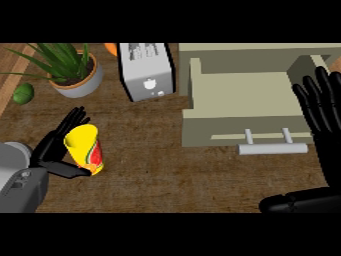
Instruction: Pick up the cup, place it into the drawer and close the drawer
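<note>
**Hand at cup, drawer waiting open**

Look at your left hand (58,145). Its black fingers and thumb are still open beside the tall yellow cup with the red and green picture on its side (84,148). The cup leans a little and sits near the left side of the brown wooden counter (165,170). It is not lifted yet.

Your right hand (328,107) is held flat with straight fingers and holds nothing. It rests by the right side of the pale beige drawer (236,100). It looks ready there to push the drawer later.

The drawer is pulled out, so there is room inside for the cup. Its grey bar handle (272,148) faces you.

The cup is well apart from the drawer, so you need to carry it to the right. Behind the cup stand a silver toaster (147,70) and a green plant in a grey pot (73,70). Keep away from them.
</note>
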`<move>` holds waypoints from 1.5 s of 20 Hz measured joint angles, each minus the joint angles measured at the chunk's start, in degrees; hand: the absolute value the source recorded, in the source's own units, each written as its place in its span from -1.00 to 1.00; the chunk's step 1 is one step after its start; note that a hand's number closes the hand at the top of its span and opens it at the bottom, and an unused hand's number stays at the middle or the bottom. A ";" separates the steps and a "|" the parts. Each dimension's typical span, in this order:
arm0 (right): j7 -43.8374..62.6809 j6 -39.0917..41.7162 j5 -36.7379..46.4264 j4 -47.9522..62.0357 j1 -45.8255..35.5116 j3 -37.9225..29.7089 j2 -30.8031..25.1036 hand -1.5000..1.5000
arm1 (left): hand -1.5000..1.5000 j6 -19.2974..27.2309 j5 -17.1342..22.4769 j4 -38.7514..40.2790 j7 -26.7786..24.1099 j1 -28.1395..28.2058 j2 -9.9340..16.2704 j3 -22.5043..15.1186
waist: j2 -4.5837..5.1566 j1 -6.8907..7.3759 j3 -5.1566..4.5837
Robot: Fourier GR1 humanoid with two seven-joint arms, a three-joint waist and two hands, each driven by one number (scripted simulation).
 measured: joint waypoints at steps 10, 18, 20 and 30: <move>2.52 -0.43 -0.89 -1.13 -1.30 -0.94 -0.80 -1.00 | 1.00 -2.96 3.25 -2.63 -0.13 0.35 -2.24 -1.95 | -0.01 0.30 -0.24; 1.70 0.15 -1.24 -0.71 -0.55 -1.77 -1.19 -1.00 | 1.00 6.79 7.08 -4.04 -6.06 2.47 -4.74 2.13 | -0.17 0.93 -0.14; 1.42 -0.14 -0.76 -0.68 -0.35 -1.71 -0.97 -1.00 | 1.00 12.25 9.03 -5.04 -7.54 3.59 -6.34 4.88 | -0.26 1.37 -0.11; 1.65 0.44 -1.82 -1.01 0.74 -3.22 -1.54 -1.00 | 1.00 18.87 13.02 -18.68 -5.58 6.77 -11.32 5.35 | -0.23 1.59 -0.32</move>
